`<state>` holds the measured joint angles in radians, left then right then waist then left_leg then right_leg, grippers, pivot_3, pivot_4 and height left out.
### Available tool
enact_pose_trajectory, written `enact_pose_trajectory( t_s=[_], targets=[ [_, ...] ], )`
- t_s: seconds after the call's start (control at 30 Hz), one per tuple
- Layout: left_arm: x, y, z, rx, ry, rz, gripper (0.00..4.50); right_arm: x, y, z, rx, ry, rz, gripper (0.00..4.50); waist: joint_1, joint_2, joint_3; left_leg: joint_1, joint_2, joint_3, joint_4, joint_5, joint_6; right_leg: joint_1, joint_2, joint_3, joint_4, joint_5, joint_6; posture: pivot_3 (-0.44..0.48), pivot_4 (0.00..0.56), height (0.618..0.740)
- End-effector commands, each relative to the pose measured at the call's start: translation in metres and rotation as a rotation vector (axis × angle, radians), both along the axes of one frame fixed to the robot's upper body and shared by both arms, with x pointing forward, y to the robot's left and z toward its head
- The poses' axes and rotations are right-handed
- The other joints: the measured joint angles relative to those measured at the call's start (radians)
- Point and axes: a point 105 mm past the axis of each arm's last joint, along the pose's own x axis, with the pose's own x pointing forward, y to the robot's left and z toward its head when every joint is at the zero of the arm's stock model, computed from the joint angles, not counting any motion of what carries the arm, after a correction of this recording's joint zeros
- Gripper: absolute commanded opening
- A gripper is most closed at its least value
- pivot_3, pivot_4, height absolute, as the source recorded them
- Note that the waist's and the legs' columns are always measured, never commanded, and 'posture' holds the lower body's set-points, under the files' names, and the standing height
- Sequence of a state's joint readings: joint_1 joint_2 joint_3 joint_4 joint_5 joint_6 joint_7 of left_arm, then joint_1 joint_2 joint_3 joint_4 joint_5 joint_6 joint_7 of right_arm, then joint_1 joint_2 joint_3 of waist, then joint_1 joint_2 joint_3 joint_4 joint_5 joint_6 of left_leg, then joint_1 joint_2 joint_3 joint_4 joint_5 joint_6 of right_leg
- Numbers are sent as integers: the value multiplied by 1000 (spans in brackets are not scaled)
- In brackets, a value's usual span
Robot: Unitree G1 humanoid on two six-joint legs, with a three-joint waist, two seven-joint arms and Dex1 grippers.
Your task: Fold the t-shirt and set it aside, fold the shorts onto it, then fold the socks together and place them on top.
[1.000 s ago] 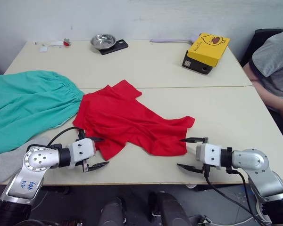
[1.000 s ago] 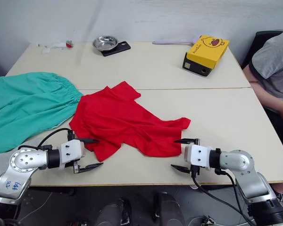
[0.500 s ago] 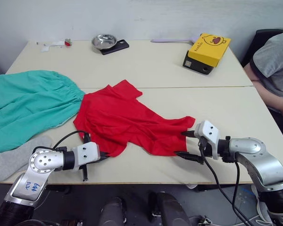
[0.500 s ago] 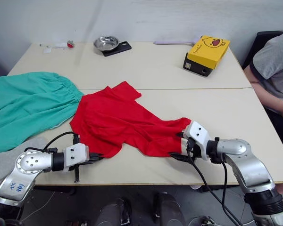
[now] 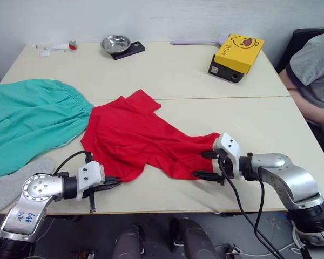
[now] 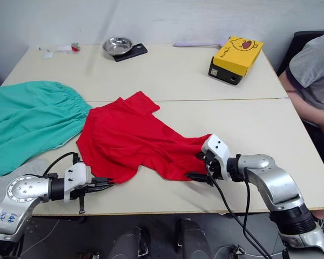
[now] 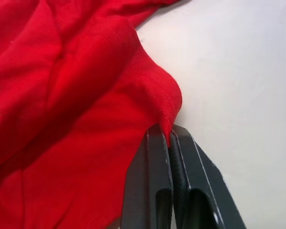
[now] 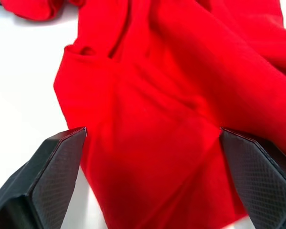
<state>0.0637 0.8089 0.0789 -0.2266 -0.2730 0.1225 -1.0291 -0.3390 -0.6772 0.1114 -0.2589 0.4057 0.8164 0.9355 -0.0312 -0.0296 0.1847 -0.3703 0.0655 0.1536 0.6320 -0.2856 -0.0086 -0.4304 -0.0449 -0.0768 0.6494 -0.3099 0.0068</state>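
The red t-shirt [image 5: 135, 135] lies crumpled across the middle of the table. My left gripper [image 5: 114, 181] is at the shirt's near left corner, shut on the hem; in the left wrist view its two black fingers [image 7: 152, 181] pinch a fold of red cloth. My right gripper [image 5: 202, 164] is open at the shirt's near right edge, one finger on each side of the cloth [image 8: 152, 119]. The teal-green shorts [image 5: 27, 121] are spread at the table's left. A light grey sock [image 5: 13, 182] lies by the near left edge, beside my left arm.
A yellow box [image 5: 237, 51] on a black base sits at the back right. A metal bowl [image 5: 115, 43] and a black flat device [image 5: 130, 50] are at the back. A seated person [image 5: 313, 70] is at the table's right side.
My left gripper has shut on the t-shirt's near left hem. My right gripper has moved in to the shirt's right edge, still open.
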Motion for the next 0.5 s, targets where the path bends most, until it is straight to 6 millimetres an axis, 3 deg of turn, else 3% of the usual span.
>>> enact_pose_trajectory(
  t_s=[0.03, 0.13, 0.47, 0.5],
  targets=[
    [0, 2, 12, -4, -39, -3, 12, -1, 9, 5, 43, 11, 26, 4315, 1, 0, 0, 0, 0, 0, 0, 0, 1, 0, 0, 0, 0, 0, 0, 0, 150, 740],
    [0, 6, 12, -3, -38, 13, 0, -3, 7, 9, 58, 20, 26, 3581, 2, 0, 0, 0, 0, 0, 0, 0, 1, 0, 0, 0, 0, 0, 0, 0, 150, 740],
    [0, 15, 13, -14, -34, 40, 0, -11, -5, 17, 60, -12, 65, 26, 1, 0, 0, 0, 0, 0, 0, -1, 1, 0, 0, 0, 0, 0, 0, 0, 150, 740],
    [0, 17, 14, -19, -33, 45, 0, -13, -8, 21, 65, -36, 88, 26, 2, 0, 0, 0, 0, 0, 0, -1, 1, 0, 0, 0, 0, 0, 0, 0, 150, 740]
  ],
)
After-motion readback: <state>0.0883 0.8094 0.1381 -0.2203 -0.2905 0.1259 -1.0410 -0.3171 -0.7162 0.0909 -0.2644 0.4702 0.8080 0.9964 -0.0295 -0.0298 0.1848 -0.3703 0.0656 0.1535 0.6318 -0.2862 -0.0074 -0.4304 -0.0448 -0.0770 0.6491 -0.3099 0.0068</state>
